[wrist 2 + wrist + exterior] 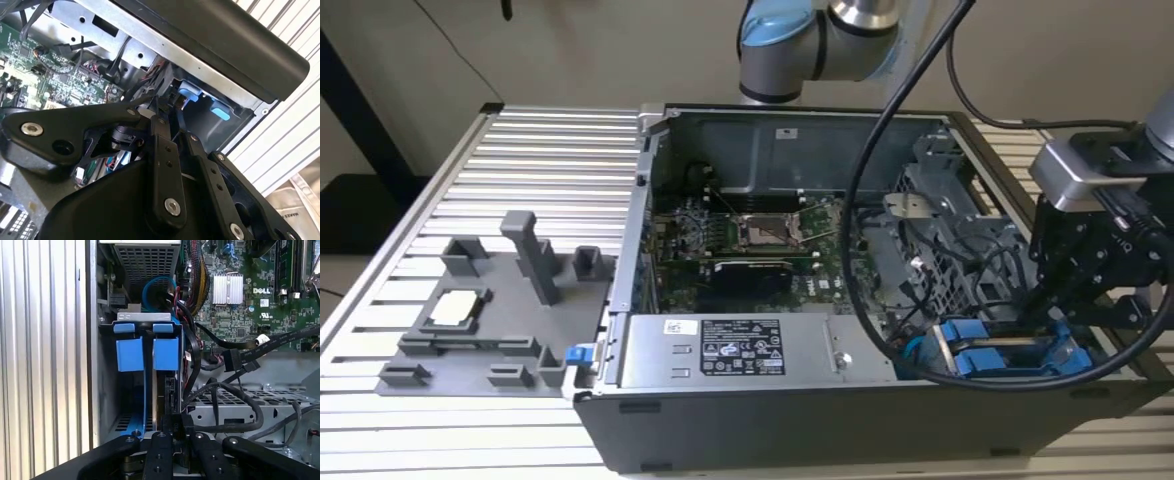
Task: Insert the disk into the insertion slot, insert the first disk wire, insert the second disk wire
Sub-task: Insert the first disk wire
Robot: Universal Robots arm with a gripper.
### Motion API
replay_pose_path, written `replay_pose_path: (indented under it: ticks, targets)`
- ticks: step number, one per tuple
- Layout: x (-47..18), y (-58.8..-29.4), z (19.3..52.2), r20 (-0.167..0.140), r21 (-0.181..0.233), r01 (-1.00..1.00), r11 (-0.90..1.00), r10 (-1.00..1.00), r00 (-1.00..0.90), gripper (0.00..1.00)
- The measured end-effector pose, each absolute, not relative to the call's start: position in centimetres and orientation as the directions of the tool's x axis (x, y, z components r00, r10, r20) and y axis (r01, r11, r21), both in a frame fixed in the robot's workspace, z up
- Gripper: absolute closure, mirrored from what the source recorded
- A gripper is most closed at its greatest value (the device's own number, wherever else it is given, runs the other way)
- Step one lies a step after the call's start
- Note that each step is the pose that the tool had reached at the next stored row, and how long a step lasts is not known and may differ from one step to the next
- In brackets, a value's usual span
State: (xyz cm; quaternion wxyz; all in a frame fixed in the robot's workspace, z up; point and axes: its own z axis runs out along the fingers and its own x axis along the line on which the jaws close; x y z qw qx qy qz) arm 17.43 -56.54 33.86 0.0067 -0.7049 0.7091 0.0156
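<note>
The disk (165, 352), in its bright blue caddy, sits inside the insertion slot (142, 316) of the grey drive cage, with two blue tabs facing out. In the exterior view the disk (994, 358) lies at the case's near corner on that view's right. My gripper (174, 427) hangs right over the disk's edge, shut on the black connector of a disk wire (250, 410) that loops away over the perforated cage. The exterior view has the gripper (1061, 320) just above the blue caddy. In the second wrist view the gripper (162, 117) points down toward the blue tabs (190, 92).
The open computer case (761, 425) stands on a slatted metal table (547, 140). Inside are a green motherboard (747, 235), a grey power supply with a sticker (740, 358) and bundles of black cables (235, 360). A grey fixture plate (480, 320) lies at the exterior view's left.
</note>
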Motion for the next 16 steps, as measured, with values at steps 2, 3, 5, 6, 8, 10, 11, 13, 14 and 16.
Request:
replay_pose_path:
  ticks: [2,3,5,6,8,10,11,13,14,16]
  targets:
    - [17.42,-56.54,33.82,-0.031,0.013,-1.0,0.006,-1.0,-0.006,0.81]
    - [17.42,-56.54,33.78,-0.031,0.013,-1.0,0.006,-1.0,-0.006,0.81]
    - [17.42,-56.55,33.67,-0.031,0.013,-1.0,0.006,-1.0,-0.006,0.81]
    - [17.42,-56.55,33.6,-0.031,0.013,-1.0,0.006,-1.0,-0.006,0.81]
    - [17.42,-56.56,33.43,-0.03,0.013,-1.0,0.006,-1.0,-0.006,0.81]
    - [17.43,-56.58,33.26,-0.03,0.013,-1.0,0.006,-1.0,-0.006,0.81]
    - [17.43,-56.59,33.17,-0.03,0.013,-1.0,0.006,-1.0,-0.006,0.81]
    - [17.42,-56.6,33.1,-0.031,0.013,-1.0,0.006,-1.0,-0.006,0.81]
    - [17.42,-56.6,33.09,-0.031,0.013,-1.0,0.006,-1.0,-0.006,0.81]
    - [17.42,-56.59,33.09,-0.031,0.013,-1.0,0.006,-0.999,-0.006,0.81]
